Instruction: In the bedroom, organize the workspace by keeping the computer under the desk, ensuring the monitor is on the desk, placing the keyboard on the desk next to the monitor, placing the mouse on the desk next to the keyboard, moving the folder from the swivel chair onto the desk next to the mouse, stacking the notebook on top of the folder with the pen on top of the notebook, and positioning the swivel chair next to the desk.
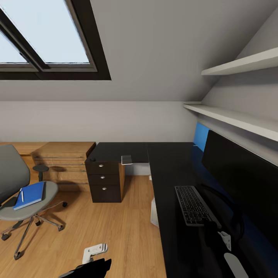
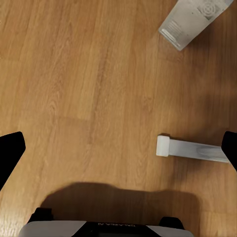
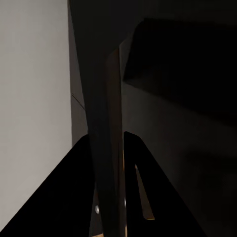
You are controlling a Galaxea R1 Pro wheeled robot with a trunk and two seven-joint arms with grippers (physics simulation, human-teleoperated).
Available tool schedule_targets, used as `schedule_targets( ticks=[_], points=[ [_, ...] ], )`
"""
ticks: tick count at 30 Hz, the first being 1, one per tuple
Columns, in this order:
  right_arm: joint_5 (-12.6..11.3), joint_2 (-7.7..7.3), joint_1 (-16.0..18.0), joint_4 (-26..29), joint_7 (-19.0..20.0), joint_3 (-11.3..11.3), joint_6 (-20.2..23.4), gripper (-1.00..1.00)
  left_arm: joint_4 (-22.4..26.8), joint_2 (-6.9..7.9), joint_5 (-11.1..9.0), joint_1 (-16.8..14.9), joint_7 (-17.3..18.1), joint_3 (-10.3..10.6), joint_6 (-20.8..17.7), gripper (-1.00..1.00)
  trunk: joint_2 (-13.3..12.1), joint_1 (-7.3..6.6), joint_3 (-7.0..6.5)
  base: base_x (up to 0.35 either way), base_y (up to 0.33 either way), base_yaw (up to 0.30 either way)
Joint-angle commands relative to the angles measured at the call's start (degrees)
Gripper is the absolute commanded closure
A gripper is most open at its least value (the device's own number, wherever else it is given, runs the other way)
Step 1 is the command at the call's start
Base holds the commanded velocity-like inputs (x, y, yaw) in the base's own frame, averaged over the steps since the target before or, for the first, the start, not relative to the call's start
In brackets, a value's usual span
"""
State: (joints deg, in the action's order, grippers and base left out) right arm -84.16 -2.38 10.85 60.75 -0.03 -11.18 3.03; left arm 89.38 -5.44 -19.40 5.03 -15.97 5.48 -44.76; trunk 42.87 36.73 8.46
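Observation:
The grey swivel chair (image 1: 13, 181) stands on the wood floor at the left, apart from the desk (image 1: 170, 170). The blue folder (image 1: 30, 195) lies on its seat with the white pen (image 1: 22, 196) on top. The keyboard (image 1: 193, 204) lies in front of the monitor (image 1: 239, 181) on the black top. The grey computer (image 1: 154, 212) (image 2: 192, 19) peeks out under the desk. My left gripper (image 2: 118, 150) hangs open over bare floor. My right gripper (image 1: 211, 224) (image 3: 106, 143) hovers by the keyboard's near end, its black fingers close together. The notebook is out of view.
A black drawer unit (image 1: 104, 181) holds up the desk's far wing, with a wooden dresser (image 1: 63, 162) beside it. A small pale object (image 1: 126, 159) and a small dark one (image 1: 92, 159) sit on that wing. Two wall shelves (image 1: 231, 117) overhang the monitor. A white desk leg (image 2: 192, 148) lies near my left gripper.

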Motion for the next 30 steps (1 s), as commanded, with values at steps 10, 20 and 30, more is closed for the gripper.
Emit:
schedule_targets(
  ticks=[10,20,30],
  points=[
    [-0.6,0.01,0.1,0.0,0.2,-0.1,0.3,1.00,0.1,-0.07,-0.6,0.0,-0.6,0.1,-0.2,-1.00,4.1,2.22,1.88,0.000,0.000,0.000],
    [-0.5,0.01,0.1,0.2,4.6,0.0,0.2,1.00,0.1,-0.09,-0.6,0.0,-0.6,0.1,-0.2,-1.00,8.1,4.42,3.68,0.000,0.000,0.000],
    [-0.5,0.01,0.1,0.2,7.2,0.0,0.2,1.00,0.1,-0.09,-0.6,0.0,-0.6,0.1,-0.2,-1.00,12.1,6.61,5.47,0.000,0.000,0.000]
  ],
)
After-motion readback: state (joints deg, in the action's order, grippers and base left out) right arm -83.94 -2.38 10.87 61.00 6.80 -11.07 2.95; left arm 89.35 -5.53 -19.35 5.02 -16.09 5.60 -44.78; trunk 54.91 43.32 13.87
